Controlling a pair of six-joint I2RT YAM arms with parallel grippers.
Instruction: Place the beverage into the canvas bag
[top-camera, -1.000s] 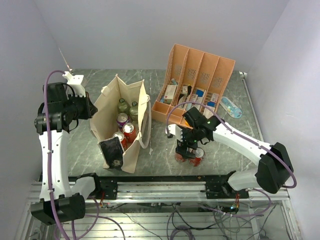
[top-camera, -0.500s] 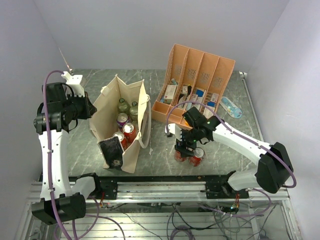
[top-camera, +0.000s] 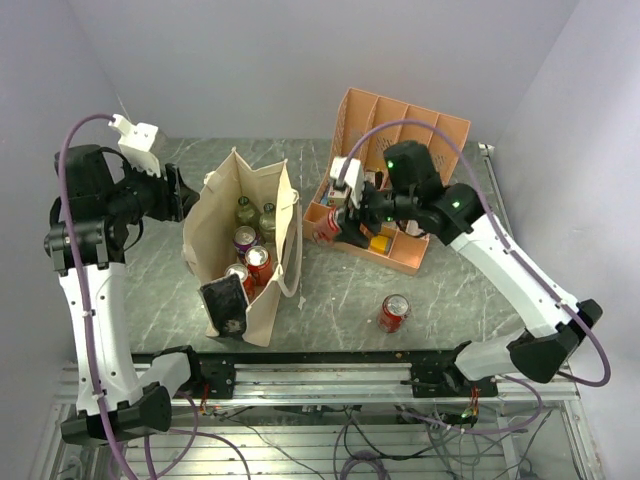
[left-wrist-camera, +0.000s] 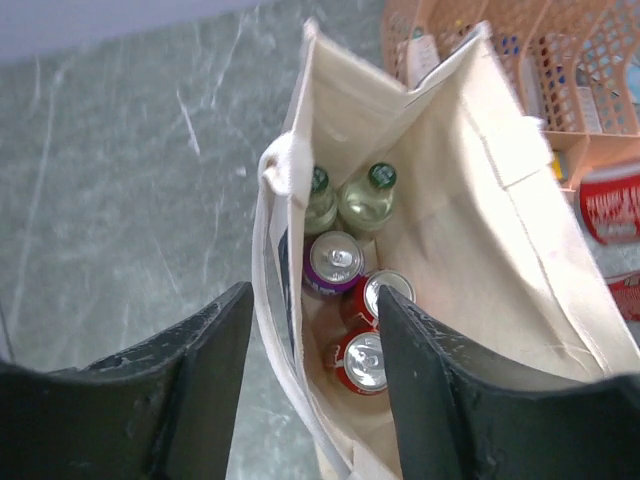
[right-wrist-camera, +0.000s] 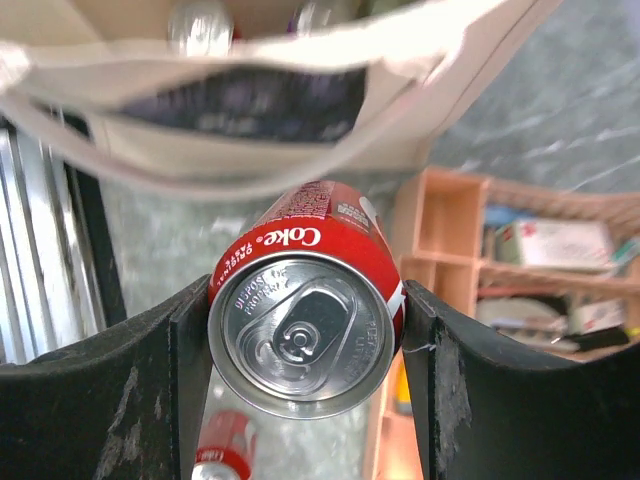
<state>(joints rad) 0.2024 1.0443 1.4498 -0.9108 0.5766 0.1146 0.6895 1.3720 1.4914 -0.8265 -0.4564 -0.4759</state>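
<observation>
Grey marble table (top-camera: 330, 290). Bag (top-camera: 205, 240) stands open left of centre, with cans (left-wrist-camera: 335, 258) and bottles (left-wrist-camera: 368, 195) inside. Left gripper (left-wrist-camera: 312, 340) is spread, bag rim beyond its fingers. Right gripper (right-wrist-camera: 305, 310) pinches Coke can (top-camera: 325, 229) mid-frame, between bag and organizer (top-camera: 440, 135). Spare can (top-camera: 393, 312) sits lower right.

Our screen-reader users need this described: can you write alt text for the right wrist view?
The right gripper holds a red Coke can between its two black fingers, silver top toward the camera. The canvas bag blurs across the top, an orange-pink organizer sits at right, and a second can shows at the bottom.
</observation>
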